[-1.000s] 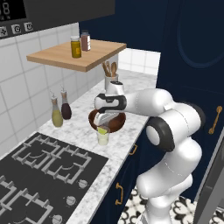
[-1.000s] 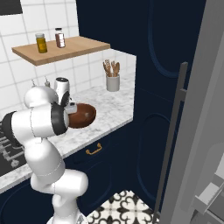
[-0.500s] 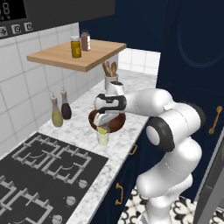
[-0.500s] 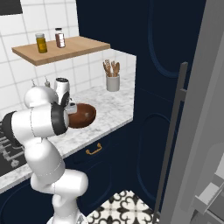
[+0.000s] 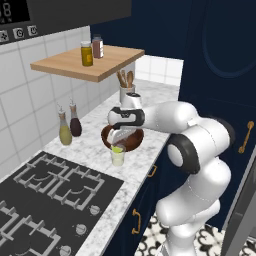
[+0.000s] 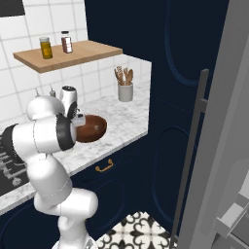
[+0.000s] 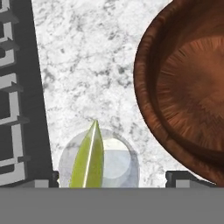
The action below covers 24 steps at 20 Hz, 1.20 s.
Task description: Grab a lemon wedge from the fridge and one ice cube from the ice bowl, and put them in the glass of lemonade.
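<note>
At the bottom of my hand view the tiny pale yellow-green lemon wedge [image 7: 89, 158] sits inside the small clear glass of lemonade [image 7: 127, 168], and my two-finger gripper [image 5: 118, 140] hangs over it, fingers spread wide and empty. Nothing has shifted in the last second, so I judge the wedge delivered. Beyond, at right, the wide dark-brown wooden ice bowl [image 7: 183, 83] awaits.

Rendered home kitchen. Black gas hob with grey cast grates [image 5: 47, 192] set into a white-grey speckled marble counter [image 5: 95, 150], white square wall tiles [image 5: 30, 95] behind. Navy cabinet fronts with small gold handles [image 6: 104, 166] below the counter and tall navy panels beside it. Light wooden wall shelf [image 5: 87, 64] holds two spice jars. Two oil bottles [image 5: 69, 125] stand by the wall, grey cup of wooden utensils [image 6: 125, 86] at the counter's far end. Tall light-grey fridge door with long dark vertical handle [image 6: 192, 146] at right. Patterned black-and-white floor tiles [image 6: 131, 231].
</note>
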Available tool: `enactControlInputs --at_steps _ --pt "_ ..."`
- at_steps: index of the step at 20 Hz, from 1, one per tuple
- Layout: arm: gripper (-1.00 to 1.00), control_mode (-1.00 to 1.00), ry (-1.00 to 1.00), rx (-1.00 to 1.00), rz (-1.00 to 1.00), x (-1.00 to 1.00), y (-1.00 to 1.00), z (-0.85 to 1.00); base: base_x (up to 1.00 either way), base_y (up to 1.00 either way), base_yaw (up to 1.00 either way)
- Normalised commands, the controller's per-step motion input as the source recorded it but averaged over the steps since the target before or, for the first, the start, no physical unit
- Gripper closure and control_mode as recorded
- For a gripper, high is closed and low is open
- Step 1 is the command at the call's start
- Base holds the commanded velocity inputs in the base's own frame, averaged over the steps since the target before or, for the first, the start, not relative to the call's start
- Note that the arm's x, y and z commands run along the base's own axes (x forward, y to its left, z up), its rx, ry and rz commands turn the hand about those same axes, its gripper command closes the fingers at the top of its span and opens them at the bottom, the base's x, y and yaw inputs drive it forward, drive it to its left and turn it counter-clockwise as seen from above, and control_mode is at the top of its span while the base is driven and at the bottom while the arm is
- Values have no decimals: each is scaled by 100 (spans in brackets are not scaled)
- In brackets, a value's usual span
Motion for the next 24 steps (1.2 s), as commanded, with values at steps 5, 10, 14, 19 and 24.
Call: enactControlInputs --at_steps 5,10,14,19,24 --pt "-100 -100 -6 0 0 -30 0 29 0 0 0" --pt "-100 -100 -9 0 0 -41 0 4 0 0 0" --pt "-100 -100 -3 1 0 -20 0 0 0 0 0" --pt "-100 -100 -2 2 0 -5 0 2 0 0 0" --pt "-100 -100 -4 4 0 -19 0 5 0 0 0"
